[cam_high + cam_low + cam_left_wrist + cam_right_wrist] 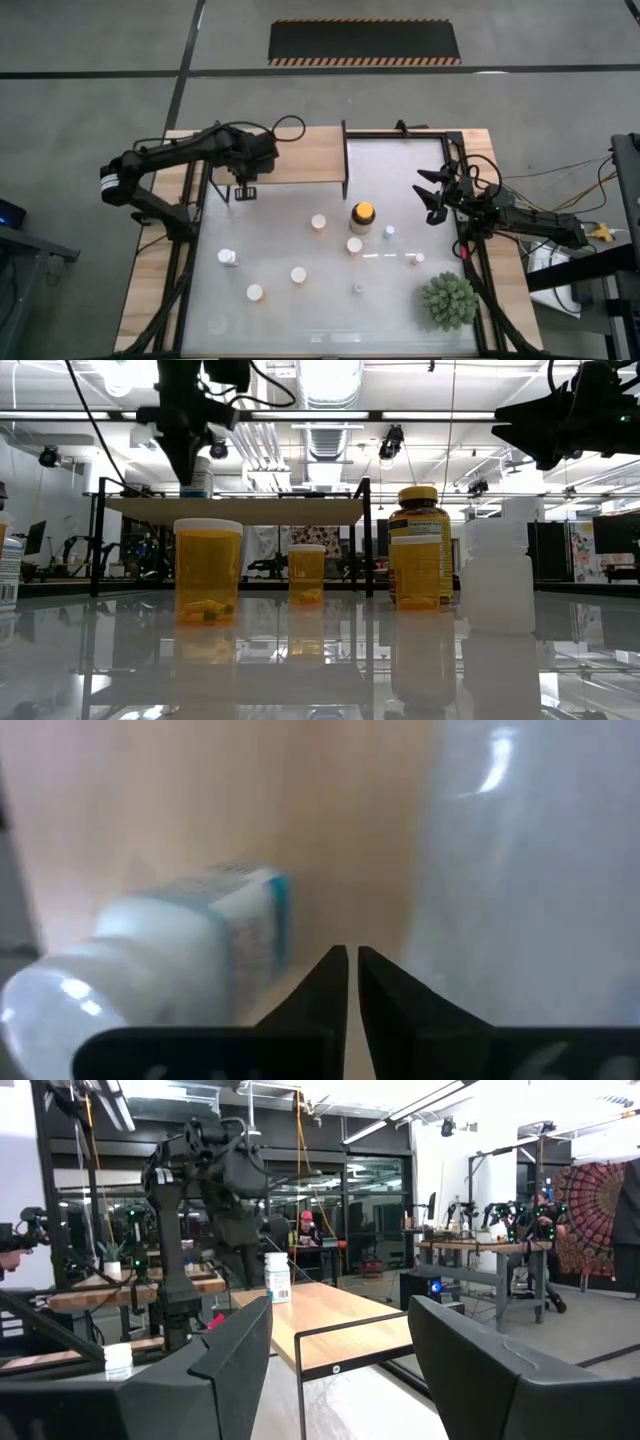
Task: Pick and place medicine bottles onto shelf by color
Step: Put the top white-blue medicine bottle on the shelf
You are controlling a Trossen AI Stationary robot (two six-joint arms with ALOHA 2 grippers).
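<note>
left hand (352, 982) shut, holding nothing, over shelf (300, 155) beside white bottle (190, 950) standing there | right hand (432, 196) open, empty, waiting at right | other bottles (319, 223) on worktop (330, 310), not sorted yet

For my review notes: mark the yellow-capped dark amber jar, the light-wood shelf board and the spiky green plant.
yellow-capped dark amber jar (362, 214), high view, cap top.
light-wood shelf board (310, 155), high view, bare top surface.
spiky green plant (447, 300), high view, foliage centre.

amber jar (420, 548) label print, seemingly unreadable
</note>
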